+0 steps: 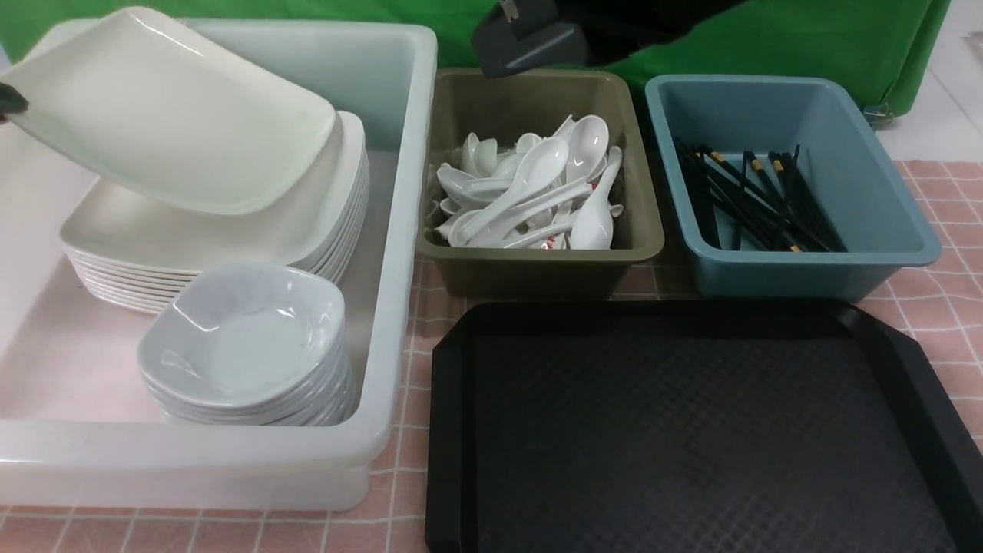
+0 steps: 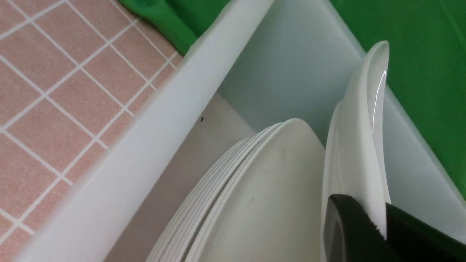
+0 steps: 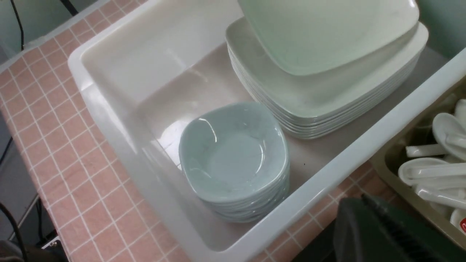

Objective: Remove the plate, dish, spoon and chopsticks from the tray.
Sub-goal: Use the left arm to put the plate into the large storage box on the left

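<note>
My left gripper [image 1: 8, 100] is shut on the rim of the large white plate [image 1: 169, 115] and holds it tilted over a stack of like plates [image 1: 215, 238] in the white tub [image 1: 399, 230]. In the left wrist view the gripper [image 2: 382, 225] pinches the plate's edge [image 2: 360, 138]. The plate's low edge seems to rest on the stack. The black tray [image 1: 691, 430] at front right is bare. Pale dishes [image 1: 246, 338] sit stacked in the tub's near corner. My right gripper [image 1: 530, 38] is shut and empty, high above the olive tub, and shows in the right wrist view [image 3: 367, 214].
The olive tub [image 1: 537, 253] behind the tray holds several white spoons [image 1: 537, 184]. The blue tub [image 1: 883, 192] to its right holds several black chopsticks [image 1: 760, 203]. A pink checked cloth covers the table and a green backdrop stands behind.
</note>
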Available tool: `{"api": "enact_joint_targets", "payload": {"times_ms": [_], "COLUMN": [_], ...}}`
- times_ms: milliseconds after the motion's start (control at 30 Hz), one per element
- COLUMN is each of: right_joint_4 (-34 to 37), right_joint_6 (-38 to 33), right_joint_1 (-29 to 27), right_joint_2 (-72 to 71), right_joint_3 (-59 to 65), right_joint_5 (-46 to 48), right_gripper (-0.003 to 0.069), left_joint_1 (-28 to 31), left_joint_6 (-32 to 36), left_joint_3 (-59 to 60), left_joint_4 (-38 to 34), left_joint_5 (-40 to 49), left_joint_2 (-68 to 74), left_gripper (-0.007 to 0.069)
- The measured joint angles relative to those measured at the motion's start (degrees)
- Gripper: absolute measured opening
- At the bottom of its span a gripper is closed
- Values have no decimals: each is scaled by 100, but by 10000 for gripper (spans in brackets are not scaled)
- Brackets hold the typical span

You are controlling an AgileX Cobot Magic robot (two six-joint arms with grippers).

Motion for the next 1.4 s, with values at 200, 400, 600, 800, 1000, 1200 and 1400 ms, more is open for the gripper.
{"api": "enact_joint_targets", "payload": {"times_ms": [200,400,600,800,1000,1200,1400], "right_joint_4": [5,35,60,81,-80,-1560,-3252], "right_joint_6": [6,6,6,6,18,686,1485], "right_joint_1": [0,0,0,0,0,0,0], "right_joint_2": [0,0,0,0,-11,-389,-1280], "right_joint_3": [0,0,0,0,0,0,37], "right_joint_5": [-18,41,105,244,392,628,1326], "right_gripper": [30,30,30,30,30,30,30], "left_joint_1": [5,5,5,5,-10,-595,-2401], "left_joint_6": [-79,-623,-781,-767,-699,-273,294], "left_joint_3": [0,0,6,6,-20,-172,-197], "left_joint_4": [481,1452,1902,2543,2638,2521,2757], "left_joint_5": [365,598,1068,1102,1270,1769,1987], "left_joint_2": [79,205,320,134,-311,-1260,-2923], "left_gripper": [21,90,294,496,494,203,-1]}}
